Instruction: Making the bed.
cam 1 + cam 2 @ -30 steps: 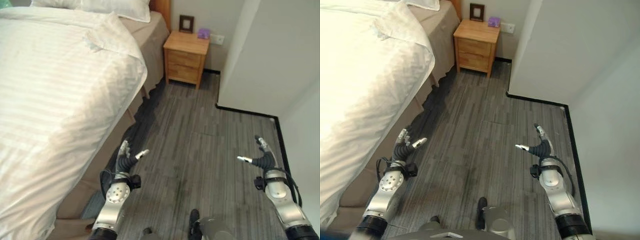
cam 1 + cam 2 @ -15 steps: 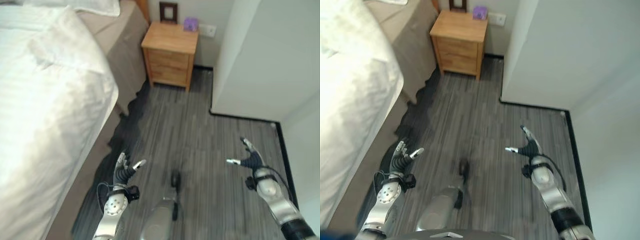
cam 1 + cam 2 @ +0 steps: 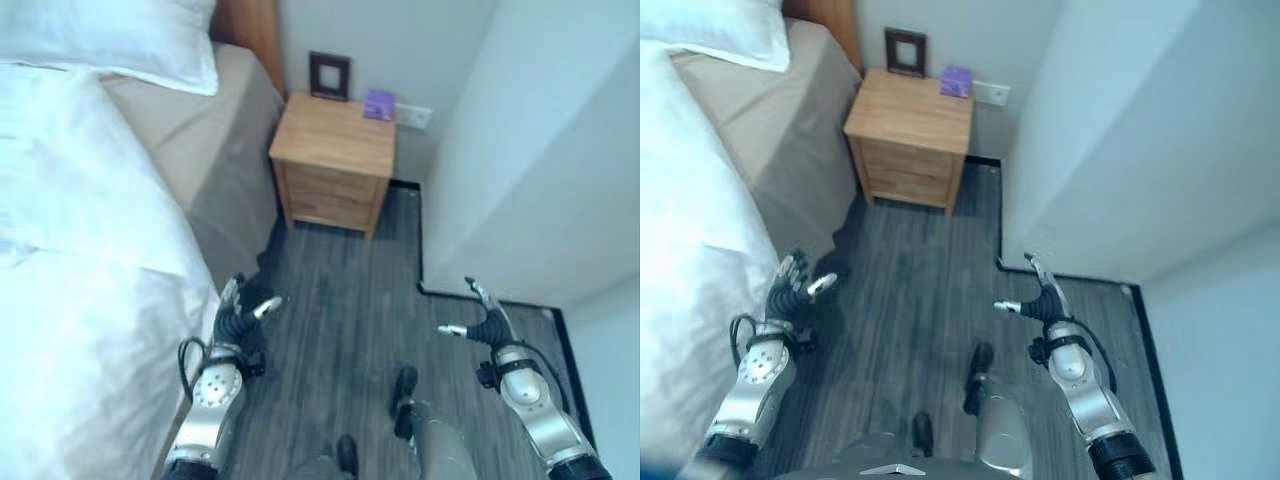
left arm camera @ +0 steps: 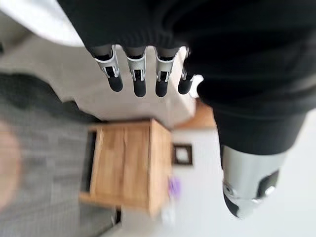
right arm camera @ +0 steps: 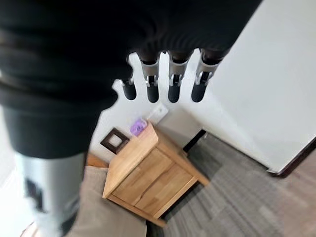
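Observation:
The bed takes the left side, with a white striped duvet [image 3: 80, 300] over its near part and a bare tan sheet [image 3: 190, 140] further up. A white pillow [image 3: 120, 40] lies at the head. My left hand [image 3: 238, 318] hovers open beside the duvet's hanging edge, above the floor, holding nothing. My right hand [image 3: 487, 324] is open too, over the floor near the white wall. In the wrist views the straight fingers [image 4: 139, 79] of the left hand and the straight fingers [image 5: 174, 81] of the right hand hold nothing.
A wooden nightstand [image 3: 335, 160] stands against the back wall beside the bed, with a small picture frame [image 3: 329, 75] and a purple item [image 3: 379, 104] on it. A white wall [image 3: 530, 150] juts out on the right. Grey wood floor [image 3: 340, 320] lies between bed and wall.
The camera has moved forward along the bed toward the nightstand, so the pillow and bare sheet now show closer. Both hands stay open and empty, the left now close to the duvet's edge.

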Tool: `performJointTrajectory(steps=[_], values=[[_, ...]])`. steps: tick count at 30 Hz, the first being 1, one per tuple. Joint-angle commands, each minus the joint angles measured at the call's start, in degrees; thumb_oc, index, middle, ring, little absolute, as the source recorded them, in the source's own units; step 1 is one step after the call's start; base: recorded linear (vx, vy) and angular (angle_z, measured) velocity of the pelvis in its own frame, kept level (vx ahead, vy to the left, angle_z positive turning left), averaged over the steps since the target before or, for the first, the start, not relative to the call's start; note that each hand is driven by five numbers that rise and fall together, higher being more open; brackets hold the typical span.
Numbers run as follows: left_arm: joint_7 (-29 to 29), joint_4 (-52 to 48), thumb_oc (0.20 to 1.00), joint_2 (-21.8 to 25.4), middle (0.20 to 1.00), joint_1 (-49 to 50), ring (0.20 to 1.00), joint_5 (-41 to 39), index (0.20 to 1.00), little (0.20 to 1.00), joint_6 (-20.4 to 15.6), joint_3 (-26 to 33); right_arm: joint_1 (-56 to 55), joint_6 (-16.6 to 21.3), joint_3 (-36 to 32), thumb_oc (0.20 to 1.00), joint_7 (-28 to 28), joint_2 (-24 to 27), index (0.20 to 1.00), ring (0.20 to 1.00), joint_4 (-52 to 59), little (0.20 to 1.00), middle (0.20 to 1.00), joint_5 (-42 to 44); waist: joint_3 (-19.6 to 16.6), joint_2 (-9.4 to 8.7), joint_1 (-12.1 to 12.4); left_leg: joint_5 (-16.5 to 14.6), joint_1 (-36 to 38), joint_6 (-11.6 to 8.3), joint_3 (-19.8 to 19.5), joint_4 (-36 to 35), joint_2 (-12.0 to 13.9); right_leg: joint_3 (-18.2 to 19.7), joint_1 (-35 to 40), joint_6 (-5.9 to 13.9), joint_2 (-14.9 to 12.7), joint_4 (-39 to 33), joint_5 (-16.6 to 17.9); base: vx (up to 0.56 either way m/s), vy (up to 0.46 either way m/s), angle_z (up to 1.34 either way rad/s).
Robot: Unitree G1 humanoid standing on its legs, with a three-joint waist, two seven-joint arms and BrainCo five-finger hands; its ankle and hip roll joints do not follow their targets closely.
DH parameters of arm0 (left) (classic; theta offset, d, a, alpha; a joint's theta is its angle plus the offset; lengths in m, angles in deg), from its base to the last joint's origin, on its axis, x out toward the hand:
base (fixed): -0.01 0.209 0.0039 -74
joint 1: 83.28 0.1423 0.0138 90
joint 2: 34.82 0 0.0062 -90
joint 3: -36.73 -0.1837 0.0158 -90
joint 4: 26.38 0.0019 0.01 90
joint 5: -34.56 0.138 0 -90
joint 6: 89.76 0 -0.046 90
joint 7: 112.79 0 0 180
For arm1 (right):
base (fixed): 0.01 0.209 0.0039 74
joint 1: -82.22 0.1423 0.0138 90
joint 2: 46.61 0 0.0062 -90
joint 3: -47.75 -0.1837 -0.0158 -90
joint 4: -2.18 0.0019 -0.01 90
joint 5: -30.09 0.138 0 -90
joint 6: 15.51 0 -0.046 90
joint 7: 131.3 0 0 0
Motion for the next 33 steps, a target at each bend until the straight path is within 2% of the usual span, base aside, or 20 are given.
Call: performJointTrajectory(steps=[1, 4, 7, 8, 9, 12, 13, 15, 16, 17, 18, 19, 21, 23, 25, 26, 27, 28, 30, 33], values=[[0.58, -2.11, 1.0, 2.49, 1.0, 3.1, 1.0, 4.02, 1.0, 1.0, -2.88, 1.04, 1.41, 2.1, -1.23, 1.0, -0.15, -0.58, 1.0, 1.0, 0.47, 1.0, 1.0, -1.38, -2.21, -2.77, 1.24, -3.25, 4.06, -7.64, -2.47, -1.91, 16.12, 6.37, 10.04, 10.65, -7.22, -1.37, 2.44, 0.81, -0.364, 0.56], [-0.13, -1.87, 1.0, 0.15, 1.0, 4.34, 1.0, 1.83, 1.0, 1.0, -3.12, 1.1, 1.9, 2.23, -0.55, 1.0, 0.11, 0.96, 1.0, 1.0, -0.07, 1.0, 1.0, -2.13, -3.29, -0.54, 0.06, 1.94, 2.3, -9.22, -3.68, 5.09, 19.92, 7.81, 10.54, 8.31, -4.67, 2.25, 1.37, 0.5, -0.306, 0.4], [0.64, -3.07, 1.0, -0.53, 1.0, 5.01, 1.0, 0.15, 1.0, 1.0, -3.31, 0.9, 2.73, 3.22, -0.32, 1.0, 0.18, 2.5, 1.0, 1.0, 0.37, 1.0, 1.0, 0.01, -3.16, 0.03, 0.41, 11.77, -4.59, -9.12, -5.66, 20.59, 21.8, 6.81, 15.29, 4.21, -1.91, -0.69, -1.17, 0.3, -0.288, 0.32], [0.64, -3.07, 1.0, -0.53, 1.0, 5.01, 1.0, 0.15, 1.0, 1.0, -3.31, 0.9, 2.73, 3.22, -0.32, 1.0, 0.18, 2.49, 1.0, 1.0, 0.37, 1.0, 1.0, 0.01, -3.21, -0.01, 0.33, 11.79, -4.72, -9.11, -5.75, 20.62, 21.76, 6.74, 15.25, 4.22, -1.96, -0.72, -1.15, 0.34, -0.385, -0.5], [0.49, -3.86, 1.0, -0.48, 1.0, 4.36, 1.0, -0.11, 1.0, 1.0, -3.47, 0.61, 3.5, 3.34, -0.61, 1.0, -0.08, 3.89, 1.0, 1.0, 0.77, 1.0, 1.0, 0.64, -1.66, -0.92, 1.36, 13.08, -9.71, -7.52, -5.72, 30.61, 21.76, 6.67, 19.2, 2.43, -1.08, -2.57, -2.67, 0.36, -0.361, -0.69], [0.38, -5.45, 1.0, -0.71, 1.0, 2.72, 1.0, -1.0, 1.0, 1.0, -4.07, 0.22, 5.45, 2.41, -0.85, 1.0, -0.25, 5.89, 1.0, 1.0, 0.15, 1.0, 1.0, 0.2, 0.63, -2.19, 3.46, 7.16, -17.55, -6.64, -3.31, 35.25, 19.13, 6.44, 23.7, 2.35, -1.59, -4.9, -4.24, 0.32, -0.246, -0.55], [0.38, -5.46, 1.0, -0.72, 1.0, 2.69, 1.0, -1.0, 1.0, 1.0, -4.06, 0.24, 5.51, 2.42, -0.84, 1.0, -0.26, 5.89, 1.0, 1.0, 0.12, 1.0, 1.0, 0.2, 0.67, -2.14, 3.43, 7.03, -17.62, -6.61, -3.35, 35.44, 19.16, 6.41, 23.72, 2.39, -1.57, -4.88, -4.27, 0.18, -0.05, -0.34], [1.09, -6.96, 1.0, -1.39, 1.0, 2.89, 1.0, -1.14, 1.0, 1.0, -4.77, 0.03, 6.15, 2.18, -1.03, 1.0, -0.02, 6.87, 1.0, 1.0, -0.32, 1.0, 1.0, -0.21, 0.52, -1.84, 4.48, 2.75, -21.43, -5.36, 2.16, 25.7, 13.65, 5.84, 26.15, 3.26, -1.6, -5.19, -5.85, 0.36, -0.054, -0.58], [1.36, -7.15, 1.0, -1.52, 1.0, 3.16, 1.0, -0.93, 1.0, 1.0, -4.83, 0.0, 6.05, 2.23, -1.02, 1.0, -0.05, 6.94, 1.0, 1.0, -0.38, 1.0, 1.0, -0.41, 0.07, -1.58, 4.43, 3.32, -21.71, -4.73, 5.48, 21.58, 12.58, 5.35, 26.97, 3.47, -1.03, -5.18, -6.66, 0.31, -0.037, -0.36], [1.36, -7.17, 1.0, -1.53, 1.0, 3.2, 1.0, -0.93, 1.0, 1.0, -4.82, 0.0, 6.03, 2.24, -1.0, 1.0, -0.06, 6.95, 1.0, 1.0, -0.38, 1.0, 1.0, -0.41, 0.07, -1.69, 4.47, 3.47, -21.48, -4.68, 5.6, 21.22, 12.42, 5.41, 26.99, 3.52, -1.17, -5.16, -6.69, 0.37, -0.072, 0.29], [1.64, -7.44, 1.0, -1.6, 1.0, 3.48, 1.0, -0.83, 1.0, 1.0, -4.67, 0.14, 6.24, 2.24, -0.93, 1.0, -0.11, 6.82, 1.0, 1.0, -0.28, 1.0, 1.0, -1.28, -0.79, -1.09, 4.17, 3.72, -21.56, -4.58, 12.89, 17.94, 11.68, 4.87, 29.01, 3.26, 0.7, -4.65, -9.44, 0.33, -0.095, 0.48], [1.73, -7.57, 1.0, -1.52, 1.0, 3.44, 1.0, -0.78, 1.0, 1.0, -4.63, 0.15, 6.38, 2.25, -1.01, 1.0, -0.35, 6.75, 1.0, 1.0, -0.19, 1.0, 1.0, -1.65, -1.03, -1.18, 3.89, 4.07, -21.38, -4.08, 16.81, 17.66, 12.18, 3.93, 29.33, 2.98, 1.11, -4.02, -9.96, 0.35, -0.094, 0.29], [2.0, -7.91, 1.0, -1.48, 1.0, 3.75, 1.0, -0.76, 1.0, 1.0, -4.51, 0.26, 6.47, 2.08, -0.94, 1.0, -0.42, 6.62, 1.0, 1.0, 0.07, 1.0, 1.0, -2.39, -1.33, -1.47, 4.12, 3.49, -20.82, -3.4, 19.65, 17.28, 12.61, 2.93, 29.89, 2.91, 1.4, -2.31, -10.75, 0.27, -0.018, 0.17], [2.06, -7.61, 1.0, -0.96, 1.0, 4.67, 1.0, -1.09, 1.0, 1.0, -4.28, 0.15, 7.44, 2.03, 0.09, 1.0, -0.01, 4.96, 1.0, 1.0, 0.49, 1.0, 1.0, -4.58, -2.41, -2.42, 5.5, 2.28, -16.39, -0.58, 17.01, 9.54, 9.08, 0.82, 28.07, 6.14, 1.62, 11.0, -12.09, 0.46, 0.072, 0.58], [1.62, -7.25, 1.0, -0.19, 1.0, 4.3, 1.0, 0.11, 1.0, 1.0, -3.66, -0.44, 8.25, 2.3, 0.77, 1.0, 0.52, 4.44, 1.0, 1.0, 0.98, 1.0, 1.0, -6.09, -1.76, -2.76, 4.38, 1.62, -12.93, 1.22, 15.99, 5.77, 7.68, 0.63, 22.6, 13.38, -0.66, 24.21, -6.61, 0.23, 0.071, 0.43], [1.58, -7.26, 1.0, -0.22, 1.0, 4.25, 1.0, 0.17, 1.0, 1.0, -3.63, -0.39, 8.35, 2.31, 0.81, 1.0, 0.5, 4.41, 1.0, 1.0, 0.93, 1.0, 1.0, -6.13, -1.77, -2.85, 4.28, 1.63, -12.93, 1.46, 15.95, 5.55, 7.38, 0.7, 22.25, 13.69, -1.02, 24.81, -6.77, 0.13, 0.002, 0.4], [1.15, -7.03, 1.0, 0.2, 1.0, 3.64, 1.0, 0.29, 1.0, 1.0, -3.76, -0.73, 8.95, 2.31, 1.01, 1.0, 0.34, 4.15, 1.0, 1.0, 0.96, 1.0, 1.0, -6.27, -1.48, -2.56, 3.44, 1.86, -11.75, 2.0, 14.88, 3.75, 7.45, 2.37, 18.78, 15.05, -1.32, 31.29, -5.03, 0.09, -0.052, 0.79], [0.77, -7.29, 1.0, 0.52, 1.0, 3.4, 1.0, 0.49, 1.0, 1.0, -3.75, -0.85, 9.27, 2.38, 0.9, 1.0, 0.19, 4.15, 1.0, 1.0, 1.14, 1.0, 1.0, -6.43, -1.16, -1.89, 2.74, 2.59, -10.59, 1.92, 14.08, 2.05, 8.25, 3.7, 15.74, 15.4, -1.01, 36.27, -3.73, 0.08, -0.168, 0.82], [0.71, -8.05, 1.0, 1.08, 1.0, 3.1, 1.0, 0.35, 1.0, 1.0, -4.11, -0.65, 9.51, 2.63, 0.38, 1.0, 0.09, 4.79, 1.0, 1.0, 2.38, 1.0, 1.0, -6.53, -1.3, -0.85, 1.96, 6.09, -10.02, 1.07, 12.39, -1.3, 9.6, 5.67, 13.3, 15.4, -1.66, 37.29, -3.1, 0.11, -0.227, 0.83], [1.08, -9.49, 1.0, 1.99, 1.0, 2.93, 1.0, -1.07, 1.0, 1.0, -4.64, -0.72, 9.0, 2.59, -0.6, 1.0, -0.52, 5.75, 1.0, 1.0, 3.55, 1.0, 1.0, -6.75, -1.65, -0.32, 1.19, 7.86, -10.33, -0.75, 8.43, -2.66, 10.9, 10.47, 13.37, 11.15, -5.36, 30.26, -5.35, 0.16, -0.362, 1.1]])
